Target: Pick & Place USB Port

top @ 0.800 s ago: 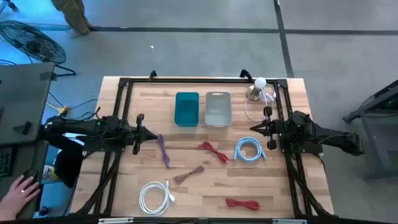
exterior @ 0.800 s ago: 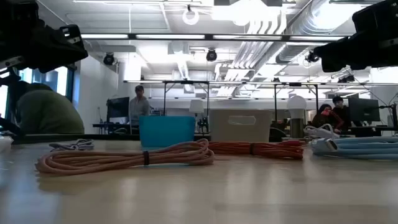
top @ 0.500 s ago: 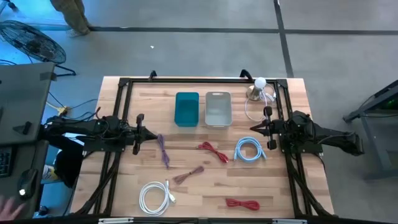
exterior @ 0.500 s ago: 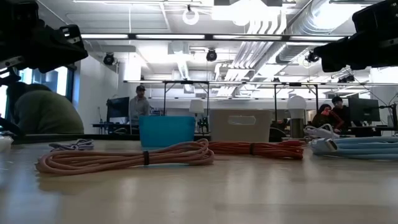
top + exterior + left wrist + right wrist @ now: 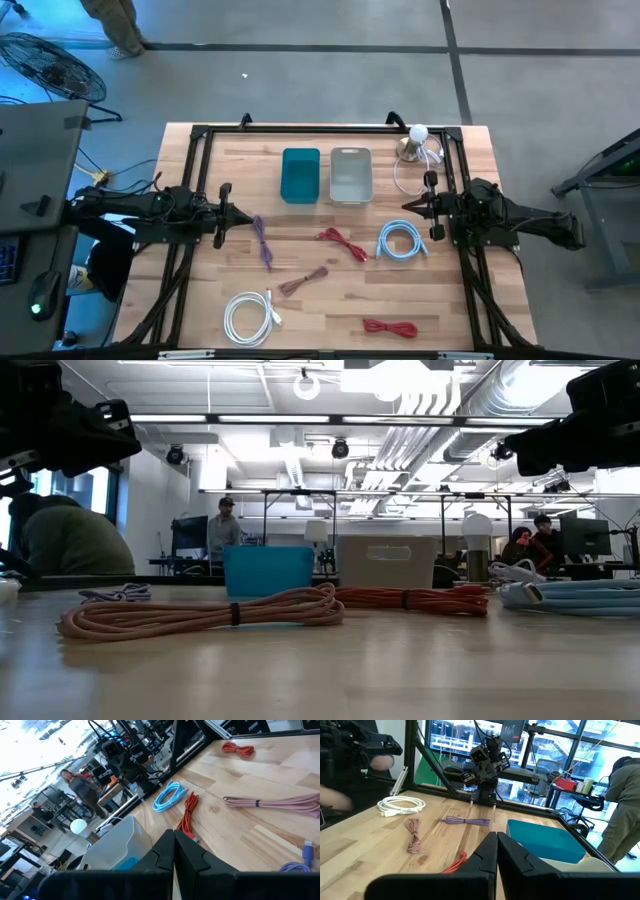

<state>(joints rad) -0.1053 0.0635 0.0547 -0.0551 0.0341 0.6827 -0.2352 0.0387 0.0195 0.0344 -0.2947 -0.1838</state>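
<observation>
Wooden table carries coiled cables: white, light blue, two red, pink and purple. A teal bin and a grey bin stand side by side near the far edge. Left claw and right claw hover at opposite table sides, fingers pressed together, holding nothing, touching nothing.

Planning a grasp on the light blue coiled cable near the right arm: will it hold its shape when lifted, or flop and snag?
The light blue coiled cable is looped loosely, so it would probably sag and partly uncoil if lifted by one strand. It looks thin and light, likely sliding easily on the wooden table when pushed. Its free end might drag toward the red cable nearby.
</observation>
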